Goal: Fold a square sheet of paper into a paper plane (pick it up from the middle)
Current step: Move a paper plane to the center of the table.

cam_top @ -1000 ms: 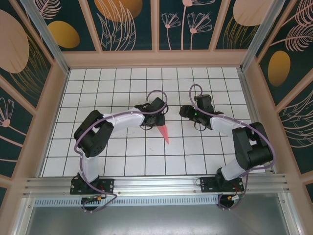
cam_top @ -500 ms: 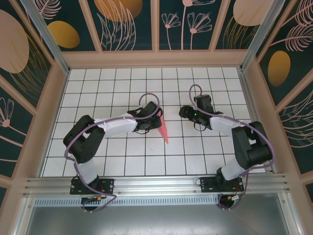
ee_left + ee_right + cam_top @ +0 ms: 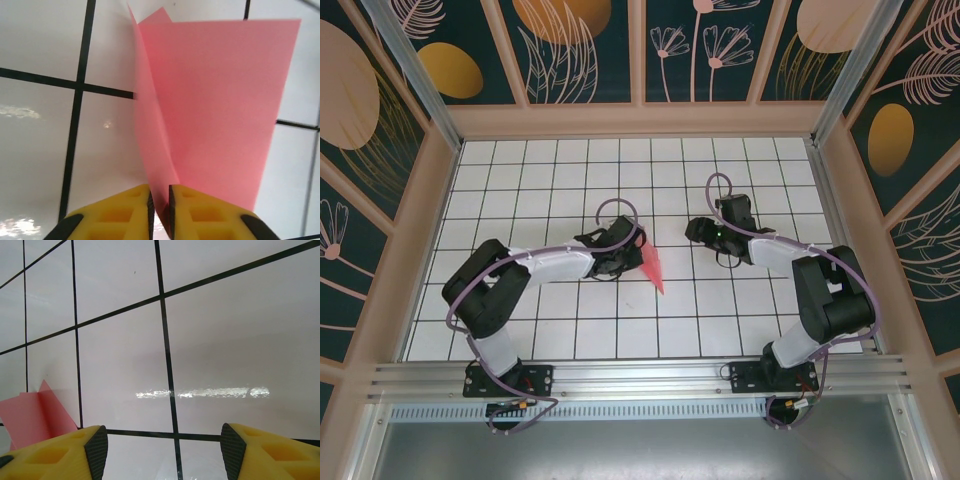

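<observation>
While the slim, pointed salmon-pink paper plane (image 3: 651,268) sits near the middle of the white grid-tiled table (image 3: 520,180), tip aimed toward the arm bases, the left gripper (image 3: 636,246) is at its wide tail end. From the left wrist, its yellow fingers (image 3: 125,212) stand almost together, pinching the upright centre ridge (image 3: 150,150) of the paper plane. The right gripper (image 3: 692,230) hovers low over the tiles to the right, clear of the paper, jaws spread wide and empty.
</observation>
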### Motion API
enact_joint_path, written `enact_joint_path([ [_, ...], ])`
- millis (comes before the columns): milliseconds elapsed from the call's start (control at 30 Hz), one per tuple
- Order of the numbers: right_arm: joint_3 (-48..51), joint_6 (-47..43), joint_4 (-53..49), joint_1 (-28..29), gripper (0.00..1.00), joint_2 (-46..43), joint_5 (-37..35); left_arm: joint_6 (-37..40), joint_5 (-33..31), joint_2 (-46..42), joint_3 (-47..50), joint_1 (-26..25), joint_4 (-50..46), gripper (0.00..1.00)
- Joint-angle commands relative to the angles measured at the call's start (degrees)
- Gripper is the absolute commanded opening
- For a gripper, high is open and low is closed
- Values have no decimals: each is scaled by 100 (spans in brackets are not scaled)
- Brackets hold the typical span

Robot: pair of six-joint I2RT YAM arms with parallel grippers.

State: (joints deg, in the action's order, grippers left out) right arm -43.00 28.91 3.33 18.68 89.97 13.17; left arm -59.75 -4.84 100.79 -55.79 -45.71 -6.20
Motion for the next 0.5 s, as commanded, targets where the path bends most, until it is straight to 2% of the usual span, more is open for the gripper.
enact_joint_path([
  [0, 16, 29, 165, -18, 64, 90, 116, -346, 92, -200, 304, 4, 903, 10],
  [167, 79, 11, 294, 8, 63, -57, 155, -488, 86, -227, 644, 4, 1547, 0],
  [467, 309, 165, 681, 65, 63, -520, 281, -128, 139, -658, 1074, 14, 2636, 0],
])
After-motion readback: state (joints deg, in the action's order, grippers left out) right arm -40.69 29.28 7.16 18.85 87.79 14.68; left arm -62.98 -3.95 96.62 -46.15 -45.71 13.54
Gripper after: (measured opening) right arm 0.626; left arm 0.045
